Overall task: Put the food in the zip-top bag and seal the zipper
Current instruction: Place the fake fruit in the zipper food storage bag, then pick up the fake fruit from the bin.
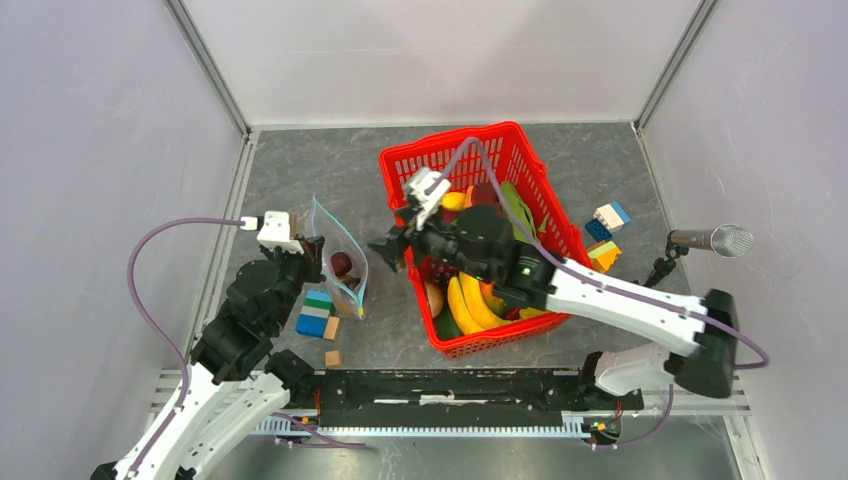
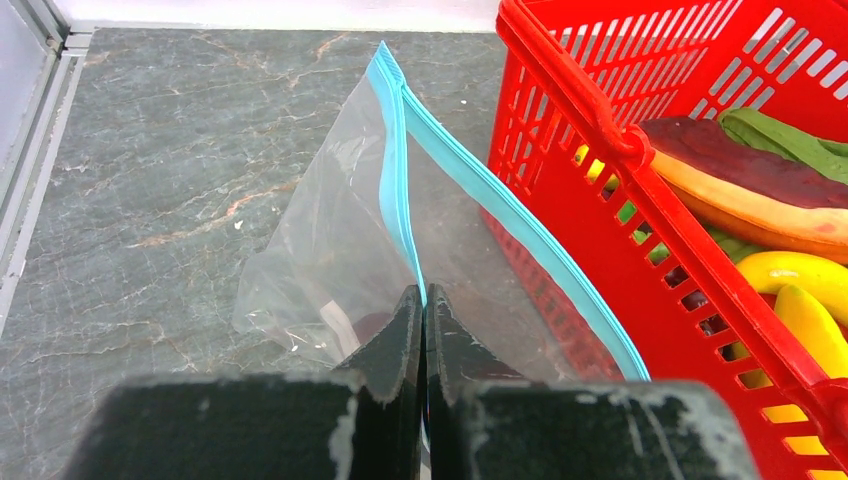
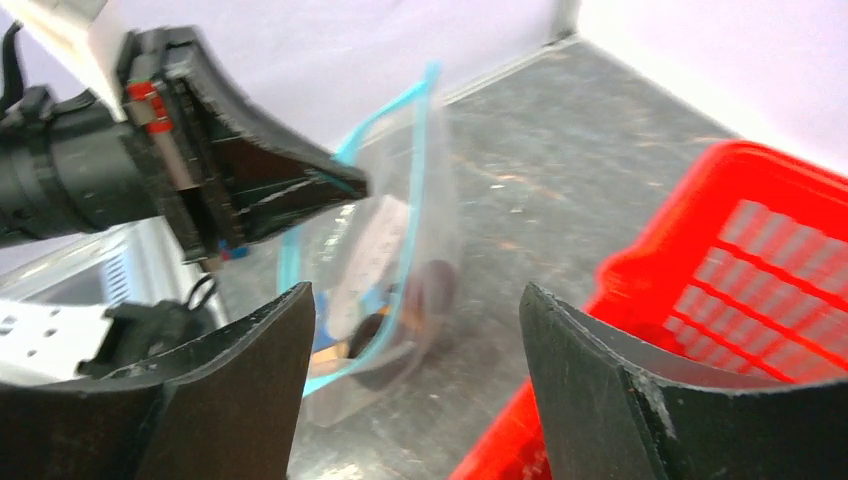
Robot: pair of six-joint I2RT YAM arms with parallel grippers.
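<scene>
From above, the clear bag [image 1: 330, 235] stands on the grey worktop [image 1: 290, 170] just left of the red basket [image 1: 520, 170], with a dark round piece of food [image 1: 342, 263] inside it. The left hand [image 1: 308, 252] is at the bag's left edge. The right hand [image 1: 392, 248] hangs between the bag and the basket's left rim. Yellow bananas [image 1: 470, 300] lie in the basket, and coloured blocks [image 1: 317, 312] sit just beside the bag's near end.

From the left wrist, the left hand [image 2: 422, 298] is pinched tight on the light-blue zipper strip [image 2: 398, 190]. The two sides of the bag's mouth spread apart toward the basket.

From the right wrist, the right hand [image 3: 415, 300] is spread wide and holds nothing. The bag shows ahead between its fingers, with the left hand clamped on its strip.
</scene>
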